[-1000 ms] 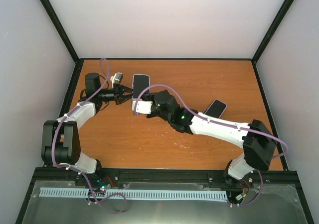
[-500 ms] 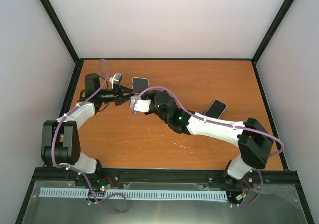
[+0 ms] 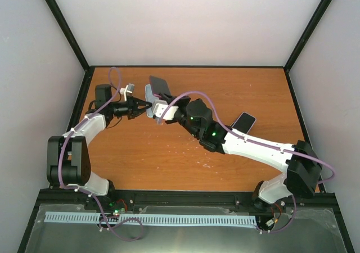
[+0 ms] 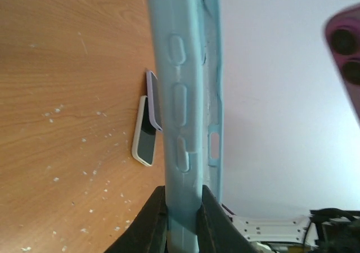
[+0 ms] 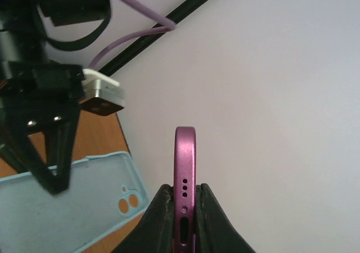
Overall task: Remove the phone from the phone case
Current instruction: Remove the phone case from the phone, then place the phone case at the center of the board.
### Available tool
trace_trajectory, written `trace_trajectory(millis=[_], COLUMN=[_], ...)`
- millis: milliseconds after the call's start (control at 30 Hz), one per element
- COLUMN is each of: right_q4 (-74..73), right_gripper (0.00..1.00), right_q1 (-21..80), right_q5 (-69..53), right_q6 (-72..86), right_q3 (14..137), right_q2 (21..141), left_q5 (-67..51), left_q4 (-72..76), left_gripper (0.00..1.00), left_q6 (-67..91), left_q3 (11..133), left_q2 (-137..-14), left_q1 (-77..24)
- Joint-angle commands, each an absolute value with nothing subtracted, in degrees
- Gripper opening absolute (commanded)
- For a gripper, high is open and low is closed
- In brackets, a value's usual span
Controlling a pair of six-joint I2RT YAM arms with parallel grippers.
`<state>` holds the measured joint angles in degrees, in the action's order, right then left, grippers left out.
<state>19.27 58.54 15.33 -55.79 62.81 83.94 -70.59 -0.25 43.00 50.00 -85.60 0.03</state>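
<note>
- The phone (image 5: 185, 168), purple at the edge and dark on the screen, is out of the phone case (image 4: 188, 95) and held up above the far left part of the bench (image 3: 236, 90).
- The right gripper (image 5: 183, 222) pinches the phone at its bottom end, one finger pressed on each flat face. In the right wrist view the phone stands edge-on, straight out from between the fingers, its port and speaker holes facing the camera.
- From above, the phone tilts up and away from the right gripper toward the back wall, screen showing.
- The phone case is pale blue and sits just beside the phone, apart from it. The left wrist view shows the phone's camera lenses at the right edge, with a gap between them and the case.
- The left gripper (image 4: 181, 222) is pinched on a long side edge of the case. The case runs edge-on away from that camera, its button bumps in view.
- In the right wrist view the case's camera cut-out shows, with the left gripper's black fingers clamped on the case.
- The two grippers meet closely over the bench, the left arm coming from the left and the right arm reaching across from the right.
- Two other phones (image 3: 243, 121) lie on the bench well to the right, one overlapping the other.
</note>
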Motion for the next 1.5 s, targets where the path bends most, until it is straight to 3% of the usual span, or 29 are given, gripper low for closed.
trace_trajectory(millis=[0, 233, 567, 1067, 1467], right_q4=[25.32, 28.47, 31.75, 27.34, 25.97], right_gripper=[0.03, 0.03, 0.03, 0.03, 0.03], right_q1=[58.31, 54.61, 48.29, 43.82, 41.84], right_q5=[15.87, 17.58, 18.75, 18.52, 18.16], right_q6=[-54.51, -57.88, -59.48, -57.22, -55.87], right_q3=[62.75, 55.22, 43.94, 43.4, 43.25], right_q2=[80.93, 78.72, 75.15, 72.16, 72.11], left_q5=[-66.64, -65.47, -61.75, -54.93, -53.0], left_q4=[-5.33, -14.09, -10.37, -11.6, -13.45], left_gripper=[0.01, 0.01, 0.01, 0.03, 0.03], left_q6=[35.81, 26.77, 28.73, 31.18, 31.14], left_q3=[53.85, 58.95, 59.34, 77.2, 79.02], left_q2=[-86.32, -89.23, -93.73, -115.82, -123.37], left_q1=[1.04, 1.06, -0.3, -10.09, -12.6])
